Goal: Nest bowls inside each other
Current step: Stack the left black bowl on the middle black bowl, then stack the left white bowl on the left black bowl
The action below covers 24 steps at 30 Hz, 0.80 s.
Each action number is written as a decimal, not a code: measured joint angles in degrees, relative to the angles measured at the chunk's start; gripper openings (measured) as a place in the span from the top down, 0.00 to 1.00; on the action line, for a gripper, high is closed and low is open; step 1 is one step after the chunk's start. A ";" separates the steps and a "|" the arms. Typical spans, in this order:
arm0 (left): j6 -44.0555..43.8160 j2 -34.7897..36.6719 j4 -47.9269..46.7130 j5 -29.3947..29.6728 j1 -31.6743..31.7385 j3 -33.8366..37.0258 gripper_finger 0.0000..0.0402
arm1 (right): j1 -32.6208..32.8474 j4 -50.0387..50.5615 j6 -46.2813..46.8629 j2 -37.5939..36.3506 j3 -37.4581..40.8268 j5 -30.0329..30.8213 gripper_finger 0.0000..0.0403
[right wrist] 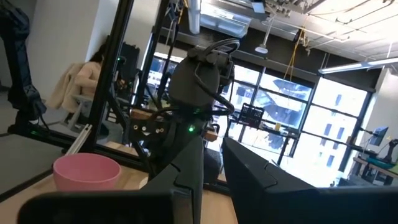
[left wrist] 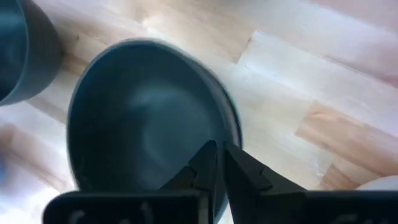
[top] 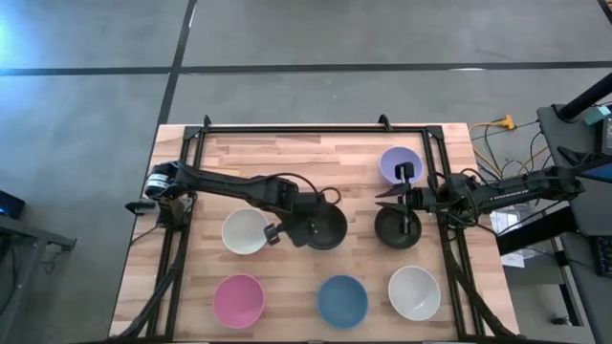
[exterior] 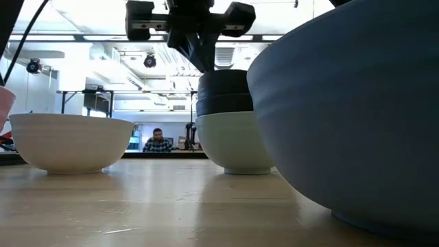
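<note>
Near the middle of the table, the top black bowl (left wrist: 143, 118) sits mouth up. In the low view it is nested in a pale green bowl (exterior: 236, 144) that stands level on the wood. My left gripper (left wrist: 219, 149) comes down on it from above, at the end of an arm stretched across from the table's left edge. Its fingers are pressed almost together with nothing between them.

Just to the right stands a second black bowl (top: 400, 227), also upright. My right gripper (top: 406, 203) reaches in over it from the table's right edge, lying roughly level and pointing toward my other arm. Its fingers stand a little apart, and the wrist view shows nothing between them.

Behind that second bowl sits the lavender bowl (top: 400, 164), mouth up, with nothing in it that I can see. One white bowl (top: 246, 231) stands just left of my stack. Along the near edge of the table (top: 287, 153) are the pink bowl (top: 238, 299), the blue bowl (top: 342, 300) and another white bowl (top: 414, 291), each apart from the others and upright. A person (exterior: 158, 142) sits far off in the room beyond.
</note>
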State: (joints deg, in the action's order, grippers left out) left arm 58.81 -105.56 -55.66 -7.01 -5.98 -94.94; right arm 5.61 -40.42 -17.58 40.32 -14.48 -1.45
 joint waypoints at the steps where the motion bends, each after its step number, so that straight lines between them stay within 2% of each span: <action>1: 0.01 -0.03 0.24 -0.21 -0.01 0.40 0.97 | 0.00 0.00 0.12 0.00 0.00 0.00 0.86; 10: -0.05 -0.26 1.13 0.34 -0.04 2.12 0.97 | -0.01 -0.15 0.63 0.00 0.00 -0.01 0.86; 15: -1.62 2.21 0.53 7.75 -0.17 1.78 0.97 | 0.00 -0.27 0.63 -0.02 0.00 0.00 0.86; 19: -10.79 5.63 -2.47 10.52 -0.18 2.24 0.97 | 0.00 -0.08 0.63 -0.01 0.02 -0.01 0.86; 24: -30.32 11.13 -4.96 10.63 -2.38 8.28 0.97 | -0.02 0.48 1.35 0.39 0.02 -0.02 0.86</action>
State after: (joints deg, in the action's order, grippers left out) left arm 28.50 -94.42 -60.62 3.62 -8.37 -86.66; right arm 5.58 -39.94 -16.24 40.71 -14.46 -1.48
